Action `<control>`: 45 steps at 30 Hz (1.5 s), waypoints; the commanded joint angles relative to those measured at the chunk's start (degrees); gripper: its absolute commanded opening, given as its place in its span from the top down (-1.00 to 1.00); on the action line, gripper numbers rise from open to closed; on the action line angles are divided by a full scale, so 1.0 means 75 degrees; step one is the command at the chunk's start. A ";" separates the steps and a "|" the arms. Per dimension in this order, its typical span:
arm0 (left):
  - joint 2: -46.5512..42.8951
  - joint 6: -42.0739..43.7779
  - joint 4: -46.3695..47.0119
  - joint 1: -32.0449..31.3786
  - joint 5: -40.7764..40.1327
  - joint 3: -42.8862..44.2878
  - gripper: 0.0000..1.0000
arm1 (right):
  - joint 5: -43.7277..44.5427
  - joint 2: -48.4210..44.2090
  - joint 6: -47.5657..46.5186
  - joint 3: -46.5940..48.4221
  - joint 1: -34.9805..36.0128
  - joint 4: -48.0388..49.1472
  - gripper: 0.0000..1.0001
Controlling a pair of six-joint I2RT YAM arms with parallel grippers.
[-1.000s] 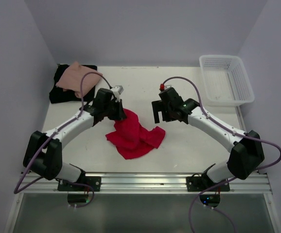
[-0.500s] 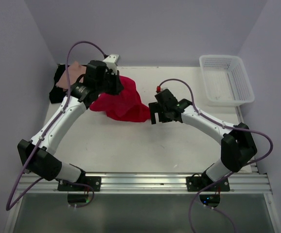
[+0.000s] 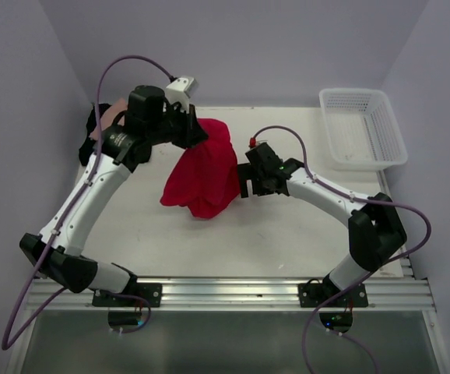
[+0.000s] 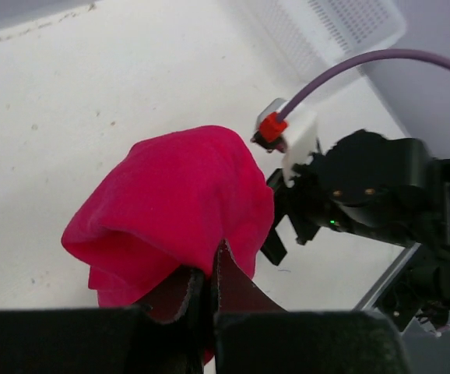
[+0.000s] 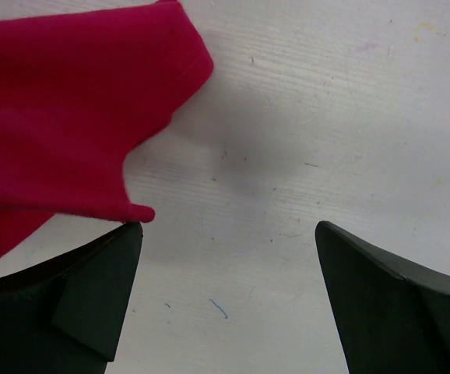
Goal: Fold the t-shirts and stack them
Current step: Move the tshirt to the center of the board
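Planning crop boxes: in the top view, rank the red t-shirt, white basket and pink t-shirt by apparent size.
Largest, about alike: red t-shirt and white basket; the shirt hangs lifted, nearer the camera.
Smallest: pink t-shirt, only a sliver showing.

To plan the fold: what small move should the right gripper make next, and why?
Probably ease the right gripper toward the red t-shirt and pinch its edge: the left gripper holds the shirt hanging, while the right one is open, the edge just beside its jaws.
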 commanded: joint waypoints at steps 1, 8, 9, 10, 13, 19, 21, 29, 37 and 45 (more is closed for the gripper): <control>-0.0713 -0.0330 0.0264 -0.0149 0.0987 0.0984 0.98 | 0.0630 -0.0466 0.0224 0.0093 0.0005 0.0131 -0.95; -0.1709 -0.1337 0.0439 -0.0149 0.1457 0.0097 0.95 | 0.2071 -0.1040 0.0470 0.0093 -0.0007 -0.0243 -0.97; -0.1861 -0.1350 0.0544 -0.0149 0.1434 -0.0090 0.90 | 0.2351 -0.1110 0.0609 0.0093 -0.0007 -0.0290 -0.97; -0.2060 -0.1339 0.0557 -0.0149 0.1341 -0.0429 0.87 | 0.2772 -0.1192 0.0692 0.0093 -0.0007 -0.0360 -0.98; -0.2191 -0.1210 0.0428 -0.0149 0.0242 -0.1121 0.77 | 0.3571 -0.1415 0.1114 0.0187 -0.0077 -0.0781 -0.98; -0.1210 -0.1104 0.0651 -0.0102 -0.1493 -0.2843 -0.99 | 0.4159 -0.1626 0.1431 0.0480 -0.0077 -0.1322 -0.98; -0.0973 -0.1151 0.0767 -0.0102 -0.2116 -0.3079 -1.00 | 0.4206 -0.1685 0.1396 0.0468 -0.0077 -0.1381 -0.97; -0.1546 -0.0555 0.2009 -0.0195 0.0023 -0.4006 -1.00 | 0.4171 -0.1791 0.1232 0.0164 -0.0159 -0.1322 -0.98; -0.0844 -0.0517 0.0545 -0.3088 -0.0335 -0.3666 -0.98 | 0.3925 -0.1533 0.1220 0.0234 -0.0194 -0.1240 -0.98; 0.0023 -0.1034 0.0007 -0.4599 -0.2723 -0.4568 -0.84 | 0.3726 -0.1708 0.1091 0.0129 -0.0346 -0.1205 -0.98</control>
